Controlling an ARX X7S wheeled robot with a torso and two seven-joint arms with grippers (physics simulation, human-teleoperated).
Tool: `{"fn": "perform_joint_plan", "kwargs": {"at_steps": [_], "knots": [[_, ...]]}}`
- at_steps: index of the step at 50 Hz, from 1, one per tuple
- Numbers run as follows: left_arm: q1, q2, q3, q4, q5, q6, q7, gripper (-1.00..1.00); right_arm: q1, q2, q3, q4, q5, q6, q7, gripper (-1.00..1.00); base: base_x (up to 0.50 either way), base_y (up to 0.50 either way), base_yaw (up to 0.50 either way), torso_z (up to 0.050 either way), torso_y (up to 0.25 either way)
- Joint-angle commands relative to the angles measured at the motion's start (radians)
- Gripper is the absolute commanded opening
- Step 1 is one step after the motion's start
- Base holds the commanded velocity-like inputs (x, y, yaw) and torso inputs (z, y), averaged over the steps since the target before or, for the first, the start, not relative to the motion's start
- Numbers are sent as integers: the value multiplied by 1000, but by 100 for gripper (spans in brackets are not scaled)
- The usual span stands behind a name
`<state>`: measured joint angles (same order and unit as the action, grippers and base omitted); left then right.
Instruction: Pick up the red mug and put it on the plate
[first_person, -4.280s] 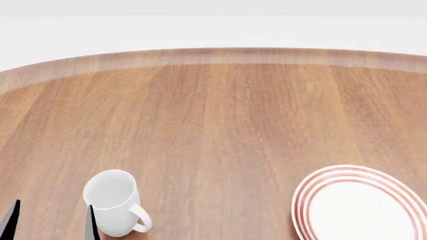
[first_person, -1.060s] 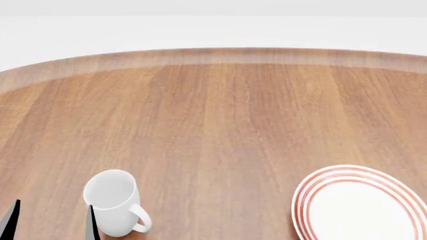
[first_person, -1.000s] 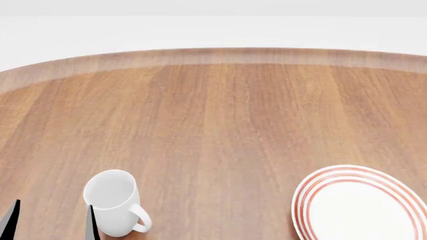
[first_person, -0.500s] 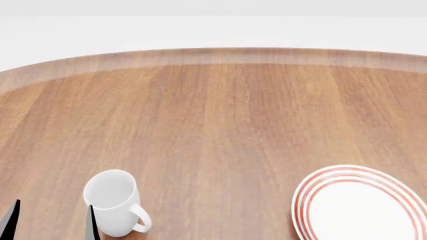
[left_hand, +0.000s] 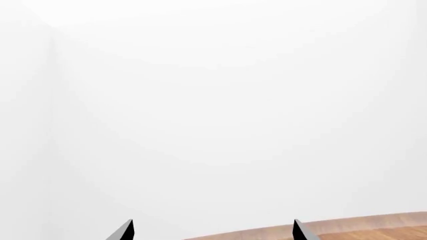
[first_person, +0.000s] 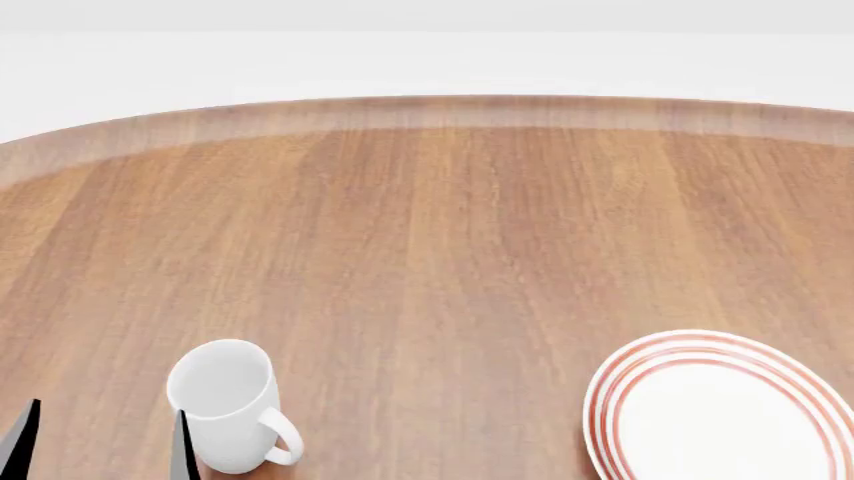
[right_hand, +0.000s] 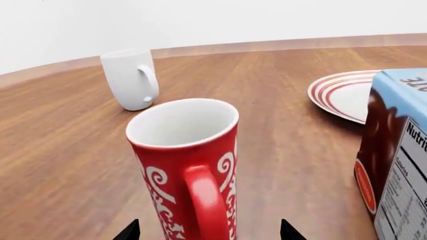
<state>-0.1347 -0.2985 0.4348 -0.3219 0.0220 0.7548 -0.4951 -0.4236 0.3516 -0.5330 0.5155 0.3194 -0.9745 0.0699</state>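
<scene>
A bare simulated room, not a real place: flat white walls (left_hand: 220, 100) without texture, windows or furniture, meeting at a faint corner in the left wrist view, and a white floor beyond the table's far edge in the head view. The one piece of furniture is a large wooden table (first_person: 441, 230) with a paler rim, its grain smooth and evenly lit like a render. What stands on it is tableware and groceries, as on a dining or kitchen table: a white mug (first_person: 230, 405), a red mug (right_hand: 188, 165), a plate (first_person: 721, 410) with red rings, and a carton (right_hand: 397, 150) printed with a nutrition label.
</scene>
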Motion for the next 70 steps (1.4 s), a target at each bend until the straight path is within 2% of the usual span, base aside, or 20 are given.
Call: {"fn": "perform_joint_plan", "kwargs": {"at_steps": [1,3,4,23,28,32,42,48,53,59,62,66,70], "knots": [[-1,-2,3,0,-1,0,-3,100,12,-12,5,25,7,-7,-17,100,0,0,0,0,0],[-1,-2,3,0,0,-1,-3,100,8,-11,6,21,1,-7,-16,100,0,0,0,0,0],[-1,-2,3,0,0,-1,-4,100,7,-12,9,20,-3,-4,-12,-100,0,0,0,0,0],[-2,-4,7,-1,1,2,-9,100,-28,-16,24,15,-14,-21,-14,-100,0,0,0,0,0],[-3,-5,8,-1,3,2,-12,100,-49,-1,35,-49,-28,9,11,-100,0,0,0,0,0],[-3,-5,8,-1,2,3,-13,100,-84,28,56,-187,-66,80,72,-100,0,0,0,0,0],[-4,-5,9,-4,1,8,-17,100,-315,189,175,-1027,-211,421,288,-100,0,0,0,0,0],[-5,-5,11,-6,0,12,-18,100,-327,222,189,-1290,-248,609,333,-100,0,0,0,0,0],[-6,-6,11,-8,3,16,-21,100,-281,234,211,-1411,-213,734,358,-100,0,0,0,0,0],[-6,-6,13,-9,3,17,-23,100,-164,239,249,-1554,-125,971,409,-100,0,0,0,0,0],[-7,-6,13,-9,4,17,-24,100,-38,335,194,-1562,-42,1039,541,-100,0,0,0,0,0],[-7,-7,13,-9,5,17,-26,100,233,524,-2,-1562,113,1080,805,-100,0,0,0,0,0],[-7,-7,14,-9,4,17,-27,100,441,610,-110,-1562,251,1109,958,-100,0,0,0,0,0]]}}
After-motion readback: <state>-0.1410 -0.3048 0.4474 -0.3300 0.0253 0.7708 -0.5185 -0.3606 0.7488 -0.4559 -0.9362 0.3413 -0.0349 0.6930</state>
